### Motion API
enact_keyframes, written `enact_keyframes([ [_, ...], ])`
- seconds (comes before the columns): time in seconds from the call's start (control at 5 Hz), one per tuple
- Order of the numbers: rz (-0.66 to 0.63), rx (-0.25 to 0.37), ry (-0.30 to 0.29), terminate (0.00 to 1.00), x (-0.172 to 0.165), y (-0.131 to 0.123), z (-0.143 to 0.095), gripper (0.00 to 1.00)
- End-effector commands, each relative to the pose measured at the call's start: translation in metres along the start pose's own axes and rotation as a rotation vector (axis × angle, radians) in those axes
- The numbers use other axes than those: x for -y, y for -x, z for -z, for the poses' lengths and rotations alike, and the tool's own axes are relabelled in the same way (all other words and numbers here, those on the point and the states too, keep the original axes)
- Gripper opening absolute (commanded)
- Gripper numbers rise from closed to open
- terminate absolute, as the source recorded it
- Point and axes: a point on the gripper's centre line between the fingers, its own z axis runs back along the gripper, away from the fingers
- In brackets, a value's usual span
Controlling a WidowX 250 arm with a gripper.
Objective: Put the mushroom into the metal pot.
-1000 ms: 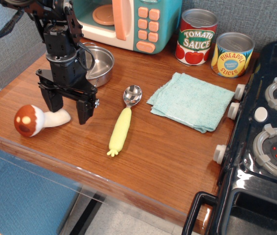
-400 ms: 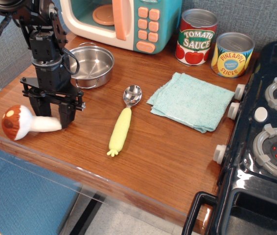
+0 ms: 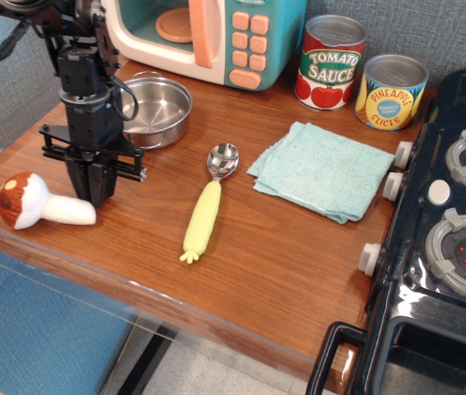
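Observation:
The mushroom [image 3: 20, 200] lies on its side near the table's front left edge, with its reddish-brown cap to the left and its white stem pointing right. My gripper [image 3: 93, 196] points down just behind the stem's end, and its jaws stand together. The stem lies outside the fingers; I cannot tell if the tips touch it. The metal pot [image 3: 157, 109] stands empty behind the gripper, right of the arm and in front of the toy microwave.
A yellow-handled spoon [image 3: 207, 207] lies right of the gripper. A teal cloth [image 3: 323, 169] lies mid-table. Two printed cans [image 3: 329, 62] stand at the back. A toy microwave [image 3: 216, 37] is at the back left, a toy stove [image 3: 455, 230] at the right.
My gripper moved left over the stem and its jaws closed. The mushroom slid left, toward the table's edge, and now lies outside the fingers.

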Motion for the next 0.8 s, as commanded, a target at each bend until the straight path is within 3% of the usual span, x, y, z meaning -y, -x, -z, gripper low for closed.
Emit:
enact_keyframes([
  [0.0, 0.062, 0.107, -0.025, 0.0, 0.023, -0.004, -0.038, 0.0],
  [0.2, 0.046, 0.147, 0.015, 0.0, 0.021, -0.003, -0.052, 1.0],
  [0.4, 0.067, 0.248, 0.048, 0.0, 0.02, 0.002, -0.079, 1.0],
  [0.6, 0.079, 0.3, 0.04, 0.0, 0.006, 0.017, -0.097, 1.0],
])
